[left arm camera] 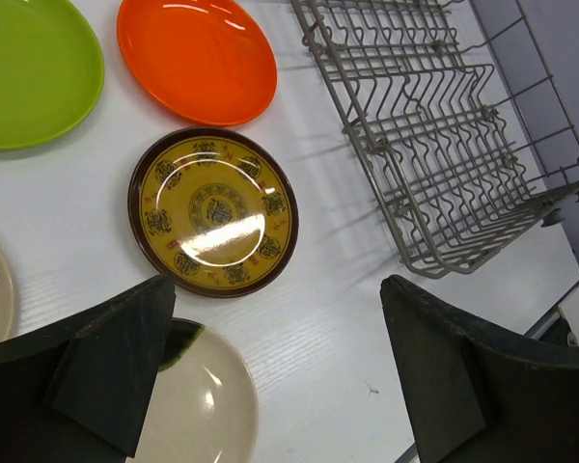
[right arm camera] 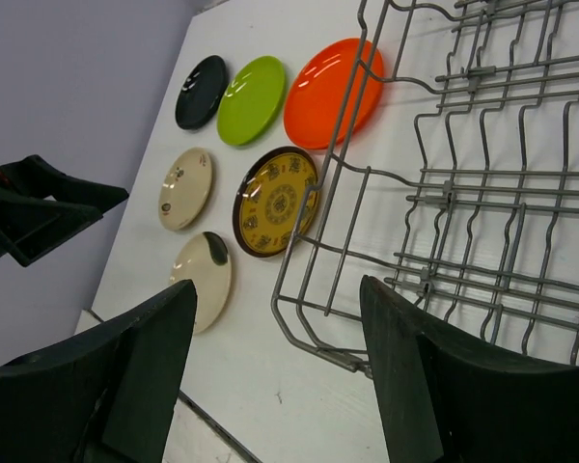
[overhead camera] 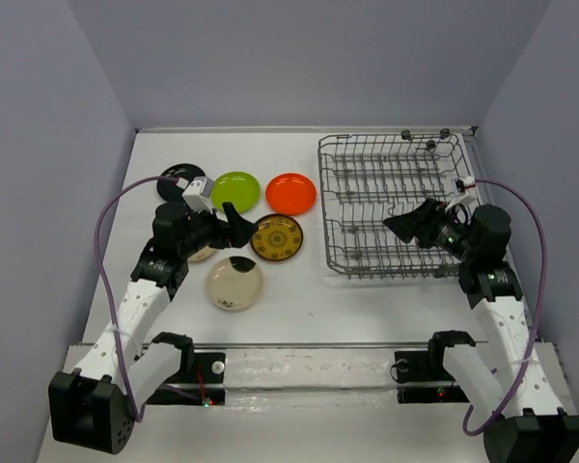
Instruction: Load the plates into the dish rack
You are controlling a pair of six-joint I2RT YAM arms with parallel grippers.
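Note:
Several round plates lie on the white table, left of the dish rack point(overhead camera: 391, 198): black point(overhead camera: 181, 176), lime green point(overhead camera: 235, 190), orange point(overhead camera: 290, 193), brown with a yellow pattern point(overhead camera: 276, 237) and cream with a dark patch point(overhead camera: 235, 283). A patterned beige plate point(right arm camera: 185, 188) is mostly hidden under my left arm in the top view. My left gripper point(overhead camera: 230, 224) hovers open above the table between the brown plate point(left arm camera: 212, 212) and the cream plate point(left arm camera: 198, 400), holding nothing. My right gripper point(overhead camera: 410, 224) stands open over the rack's near part point(right arm camera: 444, 193), also with nothing in it.
The grey wire rack holds no plates in these views. Purple walls close the table in at the back and on both sides. A metal rail point(overhead camera: 309, 344) runs along the near edge between the arm bases. Purple cables loop beside each arm.

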